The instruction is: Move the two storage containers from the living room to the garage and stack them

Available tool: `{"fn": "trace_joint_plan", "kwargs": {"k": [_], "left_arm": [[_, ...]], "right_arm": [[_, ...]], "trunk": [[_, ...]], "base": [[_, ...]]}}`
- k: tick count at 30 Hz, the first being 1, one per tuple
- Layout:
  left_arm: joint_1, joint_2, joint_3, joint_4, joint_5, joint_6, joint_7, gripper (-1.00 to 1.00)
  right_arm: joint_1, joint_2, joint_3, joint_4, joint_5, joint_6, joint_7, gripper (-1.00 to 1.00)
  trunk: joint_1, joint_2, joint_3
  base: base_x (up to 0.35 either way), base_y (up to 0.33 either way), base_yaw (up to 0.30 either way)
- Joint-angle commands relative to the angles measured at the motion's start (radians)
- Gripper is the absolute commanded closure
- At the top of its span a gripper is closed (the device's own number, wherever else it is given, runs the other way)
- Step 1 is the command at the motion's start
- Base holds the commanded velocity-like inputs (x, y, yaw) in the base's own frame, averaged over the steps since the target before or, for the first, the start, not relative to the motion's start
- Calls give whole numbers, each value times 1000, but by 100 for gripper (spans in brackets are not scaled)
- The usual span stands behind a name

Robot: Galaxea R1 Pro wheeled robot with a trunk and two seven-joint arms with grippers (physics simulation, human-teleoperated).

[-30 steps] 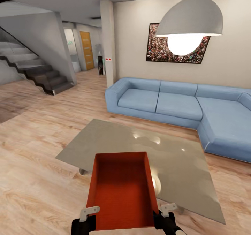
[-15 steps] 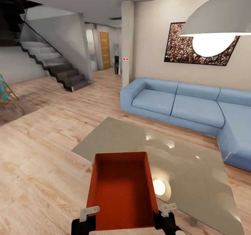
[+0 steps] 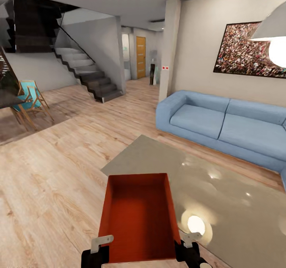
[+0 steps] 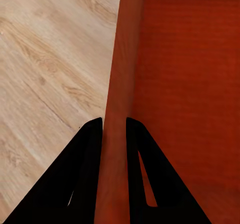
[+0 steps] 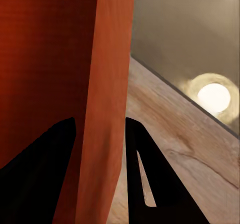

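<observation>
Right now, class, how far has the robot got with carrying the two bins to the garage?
Done: one storage container is lifted, its side walls pinched by the left gripper and right gripper. In hand: carrying it through the living room, over wood-plank flooring beside the glass table and blue sofa. Left: reaching the garage, setting it down, then fetching and stacking the second bin.

- The left gripper (image 4: pixel 114 126) is showing two matte black, wedge-shaped fingers with narrow slots.
- The right gripper (image 5: pixel 100 126) is looking identical.
- Pale grey metal brackets (image 3: pixel 102 242) are topping both glossy black wrists.
</observation>
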Motion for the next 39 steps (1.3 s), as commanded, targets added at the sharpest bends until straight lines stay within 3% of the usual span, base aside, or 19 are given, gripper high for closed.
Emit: {"fn": "trace_joint_plan", "kwargs": {"k": [1, 19, 30, 39], "left_arm": [[-1, -5, 2, -4, -22, 9, 11, 100], [-1, -5, 2, -4, -22, 9, 11, 100], [-1, -5, 1, -4, -22, 9, 10, 100], [-1, -5, 1, -4, -22, 9, 10, 100]], "right_arm": [[1, 16, -7, 1, 8, -3, 16, 100], [0, 16, -7, 2, 8, -3, 16, 100], [1, 17, -8, 2, 8, -5, 16, 100], [0, 16, -9, 2, 11, -8, 16, 100]], "trunk": [[1, -2, -2], [1, -2, -2], [1, -2, -6], [1, -2, -6]], "base": [[257, 157, 295], [248, 150, 295], [14, 8, 288], [0, 0, 30]]}}
